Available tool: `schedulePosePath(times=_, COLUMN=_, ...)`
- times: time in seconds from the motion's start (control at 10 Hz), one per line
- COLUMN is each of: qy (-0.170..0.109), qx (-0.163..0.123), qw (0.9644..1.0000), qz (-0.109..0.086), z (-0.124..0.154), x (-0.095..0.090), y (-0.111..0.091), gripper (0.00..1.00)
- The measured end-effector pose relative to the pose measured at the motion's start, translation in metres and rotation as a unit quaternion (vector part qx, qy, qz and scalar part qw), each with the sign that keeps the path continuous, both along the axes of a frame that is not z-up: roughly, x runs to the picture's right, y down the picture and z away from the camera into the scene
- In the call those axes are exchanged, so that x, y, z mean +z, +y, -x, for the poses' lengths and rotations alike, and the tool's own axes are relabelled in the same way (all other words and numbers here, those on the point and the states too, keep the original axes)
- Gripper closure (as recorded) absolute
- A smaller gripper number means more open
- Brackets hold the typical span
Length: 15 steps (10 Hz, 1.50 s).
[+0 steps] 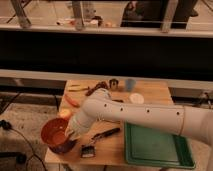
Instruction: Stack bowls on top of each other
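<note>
At the near left corner of the wooden table (150,90) sit the two bowls of the task: one orange-red bowl (52,131) resting on top of one purple bowl (64,147), of which only a dark sliver shows beneath its right side. The gripper (69,135) reaches down to the right rim of the orange-red bowl, at the end of the one white arm (145,116) that sweeps in from the right; whether its fingers are spread or closed, or gripping anything, I cannot tell. Just right of the bowls lie one small dark object with a pale stripe (88,150) near the table's front edge and one dark-handled tool (106,133) lying at a slant. To the right rests one green tray (156,146), filling the near right part of the table. Further back, one orange carrot-like piece (71,100) lies at the left, with a few more scattered bits behind it that are too small to count. Toward the far edge stand one white round dish (136,98), one light blue cup (130,84) and one small dark cup (114,84) just beside it.
</note>
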State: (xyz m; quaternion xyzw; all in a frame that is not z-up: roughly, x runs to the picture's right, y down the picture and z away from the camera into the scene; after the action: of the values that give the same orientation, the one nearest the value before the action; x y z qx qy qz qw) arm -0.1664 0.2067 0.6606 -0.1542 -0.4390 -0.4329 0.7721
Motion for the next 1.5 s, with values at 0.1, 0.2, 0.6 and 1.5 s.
schedulePosePath(times=0.1, qy=0.000, qx=0.002, qw=1.0000, qz=-0.002, z=-0.001, x=0.000, y=-0.001, gripper=0.26)
schedulePosePath(times=0.2, qy=0.000, qx=0.004, qw=1.0000, qz=-0.004, z=0.000, x=-0.001, y=-0.001, gripper=0.21)
schedulePosePath(times=0.6, qy=-0.006, qx=0.002, qw=1.0000, qz=-0.006, z=0.005, x=-0.003, y=-0.001, gripper=0.20)
schedulePosePath(times=1.5, qy=-0.003, qx=0.031, qw=0.9995, qz=0.008, z=-0.010, x=0.014, y=-0.004, gripper=0.20)
